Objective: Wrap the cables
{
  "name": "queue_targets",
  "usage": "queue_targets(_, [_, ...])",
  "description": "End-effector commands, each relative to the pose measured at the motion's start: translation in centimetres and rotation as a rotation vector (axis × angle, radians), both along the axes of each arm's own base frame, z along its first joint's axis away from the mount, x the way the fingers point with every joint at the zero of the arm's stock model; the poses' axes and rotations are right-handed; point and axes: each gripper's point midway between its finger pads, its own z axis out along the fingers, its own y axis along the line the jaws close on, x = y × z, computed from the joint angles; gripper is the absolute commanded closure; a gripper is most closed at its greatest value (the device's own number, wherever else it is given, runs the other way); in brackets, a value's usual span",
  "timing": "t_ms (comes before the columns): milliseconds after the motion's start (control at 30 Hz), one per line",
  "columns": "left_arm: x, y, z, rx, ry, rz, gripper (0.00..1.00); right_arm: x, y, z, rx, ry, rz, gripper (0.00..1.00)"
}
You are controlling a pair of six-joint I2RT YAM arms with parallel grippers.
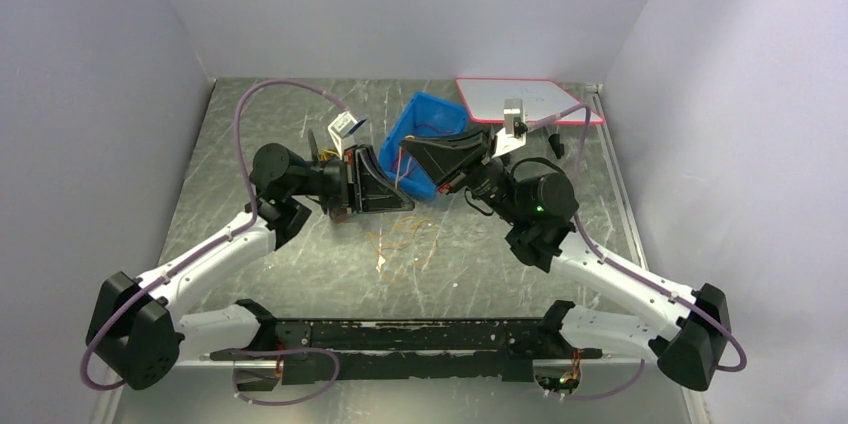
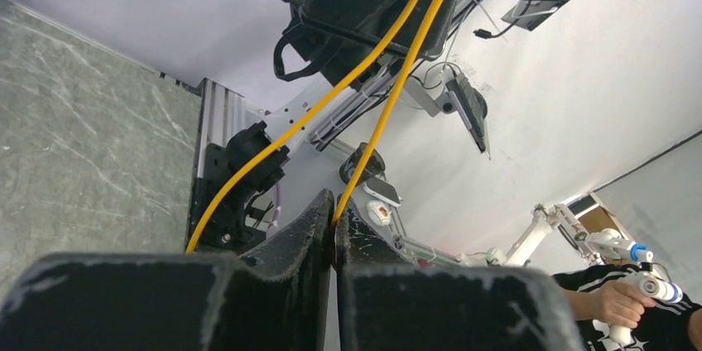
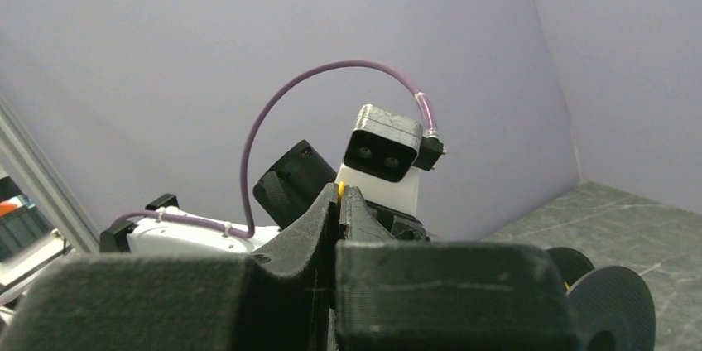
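Both grippers hold one thin yellow cable above the table. My left gripper is shut on it; the cable runs doubled up from its tips towards my right gripper, which hangs overhead in that view. My right gripper is shut on a bit of yellow cable that shows at its tips. In the top view the left gripper and right gripper meet mid-table. A loose tangle of orange and yellow cables lies on the table below them. A dark spool shows at the lower right of the right wrist view.
A blue bin sits tilted behind the grippers. A white board with a red edge lies at the back right. The grey table is walled on three sides. The black base rail runs along the near edge.
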Motion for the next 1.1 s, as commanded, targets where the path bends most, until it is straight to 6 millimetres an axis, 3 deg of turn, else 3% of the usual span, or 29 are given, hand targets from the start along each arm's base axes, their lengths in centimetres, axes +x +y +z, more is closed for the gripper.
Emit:
queue_targets(0, [-0.5, 0.0, -0.9, 0.028, -0.020, -0.003, 0.88, 0.2, -1.2, 1.0, 0.027, -0.022, -0.063, 1.00])
queue_targets(133, [-0.5, 0.0, -1.1, 0.036, -0.011, 0.005, 0.83, 0.2, -1.1, 0.9, 0.022, -0.017, -0.060, 1.00])
queue_targets(267, [-0.7, 0.1, -0.9, 0.026, -0.016, -0.008, 0.93, 0.2, -1.0, 0.8, 0.021, -0.013, -0.054, 1.00])
queue_targets(567, [-1.3, 0.4, -0.7, 0.024, -0.051, -0.012, 0.93, 1.5, -1.4, -0.2, -0.004, 0.048, -0.119, 1.00])
queue_targets(733, [-1.4, 0.8, -1.3, 0.065, -0.089, 0.036, 0.93, 3.5, -2.8, -2.9, -0.045, 0.173, -0.237, 1.00])
queue_targets(867, [-1.7, 1.4, -1.3, 0.076, -0.126, 0.064, 0.93, 4.8, -3.6, -6.4, -0.098, 0.285, -0.311, 1.00])
queue_targets(1067, [-3.2, 2.0, -0.7, 0.044, -0.189, 0.024, 0.93, 4.8, -3.4, -11.7, -0.152, 0.405, -0.299, 1.00])
